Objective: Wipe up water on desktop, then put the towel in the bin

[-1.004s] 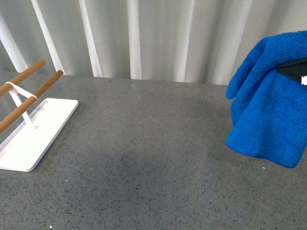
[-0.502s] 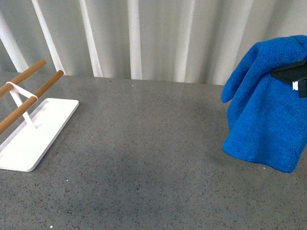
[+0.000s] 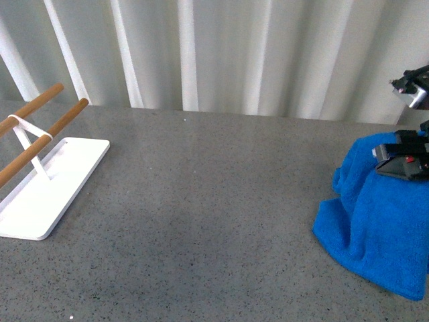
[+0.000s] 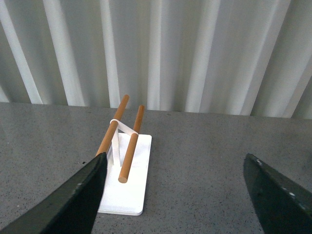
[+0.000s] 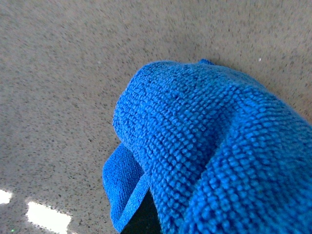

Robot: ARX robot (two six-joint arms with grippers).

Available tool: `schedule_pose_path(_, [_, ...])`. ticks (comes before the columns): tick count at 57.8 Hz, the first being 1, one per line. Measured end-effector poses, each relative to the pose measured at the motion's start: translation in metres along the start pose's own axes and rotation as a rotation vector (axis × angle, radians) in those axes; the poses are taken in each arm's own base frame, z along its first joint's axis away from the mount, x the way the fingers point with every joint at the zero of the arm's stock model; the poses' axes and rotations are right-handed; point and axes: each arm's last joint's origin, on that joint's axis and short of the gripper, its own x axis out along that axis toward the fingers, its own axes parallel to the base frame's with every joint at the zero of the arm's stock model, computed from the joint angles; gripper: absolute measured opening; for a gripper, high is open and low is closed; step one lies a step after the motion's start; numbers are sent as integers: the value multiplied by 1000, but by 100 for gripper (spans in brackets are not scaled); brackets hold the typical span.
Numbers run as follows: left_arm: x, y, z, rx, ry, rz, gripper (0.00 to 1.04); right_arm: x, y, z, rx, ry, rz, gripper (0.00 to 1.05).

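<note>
Towel [image 3: 375, 221], bright blue and fluffy, sat heaped at the right side of the desk [image 3: 201, 201], its lower folds spread on the grey speckled top and its upper part rising in a bunch. The right hand [image 3: 401, 164] was at the top of that bunch, closed on the cloth, with blue folds falling away below it on all sides that showed. In the right wrist view the towel filled most of the picture, very close to the camera, with the desk beyond it; the fingers themselves were hidden by the cloth.

The left hand [image 4: 174, 163] hung above the desk with its two dark fingers [image 4: 83, 195] spread wide apart and nothing between them. Beyond it, at the desk's left side and well apart from the towel, lay a white tray [image 3: 67, 174] carrying two wooden rods [image 3: 64, 122] side by side on a white stand. A pale pleated curtain [image 3: 221, 54] ran along the far edge of the desk.
</note>
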Motion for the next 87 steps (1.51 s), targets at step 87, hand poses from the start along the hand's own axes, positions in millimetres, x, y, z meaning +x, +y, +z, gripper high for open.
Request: schedule_pose_path(87, [0,0,0,2,0,0,98,97,-66,13,148,60,-50,4])
